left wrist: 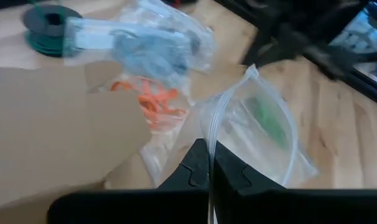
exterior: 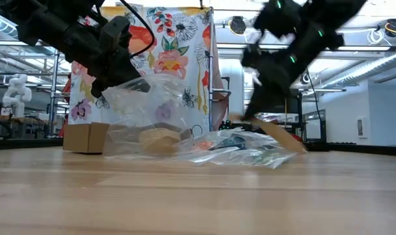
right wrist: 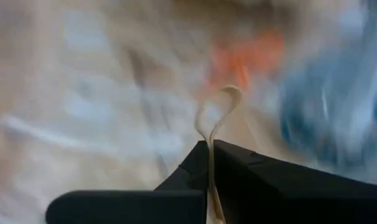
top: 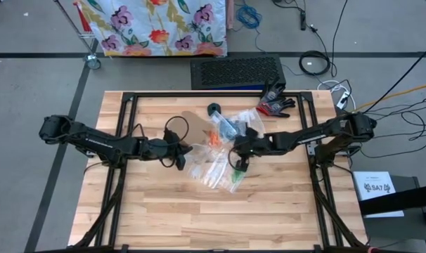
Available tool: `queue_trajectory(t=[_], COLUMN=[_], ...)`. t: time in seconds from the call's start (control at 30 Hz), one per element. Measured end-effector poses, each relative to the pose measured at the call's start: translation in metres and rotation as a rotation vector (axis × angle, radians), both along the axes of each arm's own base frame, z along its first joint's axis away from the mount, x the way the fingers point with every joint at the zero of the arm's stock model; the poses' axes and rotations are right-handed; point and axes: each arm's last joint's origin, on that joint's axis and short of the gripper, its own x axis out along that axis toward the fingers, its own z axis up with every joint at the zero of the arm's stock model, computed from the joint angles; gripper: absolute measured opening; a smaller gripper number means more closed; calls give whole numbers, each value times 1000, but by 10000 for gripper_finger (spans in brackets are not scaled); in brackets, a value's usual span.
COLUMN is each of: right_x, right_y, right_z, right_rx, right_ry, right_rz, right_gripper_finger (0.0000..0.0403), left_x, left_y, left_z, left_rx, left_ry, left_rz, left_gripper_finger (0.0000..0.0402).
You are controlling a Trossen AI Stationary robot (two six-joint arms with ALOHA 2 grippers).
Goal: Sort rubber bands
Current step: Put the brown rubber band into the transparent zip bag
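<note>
Several clear plastic bags [top: 216, 165] lie heaped at mid-table. One holds green rubber bands [left wrist: 266, 121], another blue ones [left wrist: 148, 50], and orange bands [left wrist: 156, 102] lie beside a sheet of cardboard [left wrist: 45, 124]. My left gripper [left wrist: 210, 163] is shut on another clear bag, at the heap's left side [top: 183, 151]. My right gripper [right wrist: 210, 149] is shut on a tan rubber band [right wrist: 216, 109] over the heap's right side [top: 238, 158]. My left gripper pinches the bag's zip edge [left wrist: 214, 134] between its two fingers, coming slanting down from the table's left. The bag's mouth end is raised [exterior: 146, 91]; the rest trails down to the heap on the table. My right gripper pinches the tan band between its two fingers, with a small loop [right wrist: 218, 99] standing out past the fingertips. The fingers slant down from the table's right. The blur hides whether the band is clear of the bags.
A green spool [top: 214, 109] stands beyond the heap. Red-and-black gloves [top: 275, 104] lie at the far right of the table, and a small cardboard box [exterior: 85, 137] shows at the left in the low view. The near half of the wooden table [top: 220, 218] is bare.
</note>
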Motion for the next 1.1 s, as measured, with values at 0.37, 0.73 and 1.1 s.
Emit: queue_trajectory(t=[0.37, 0.73, 1.1], right_x=[53, 78, 127], right_y=[10, -4, -3], right_z=[102, 110, 115], right_rx=[-288, -297, -377], right_ry=[-424, -578, -715], right_rz=[238, 364, 515], right_gripper_finger=[1, 0, 0], left_x=[0, 0, 0], left_y=[11, 11, 11], left_z=[-1, -1, 0], left_rx=[-13, -14, -24], left_ry=[4, 2, -9], left_rz=[76, 75, 79], left_gripper_finger=[0, 0, 0])
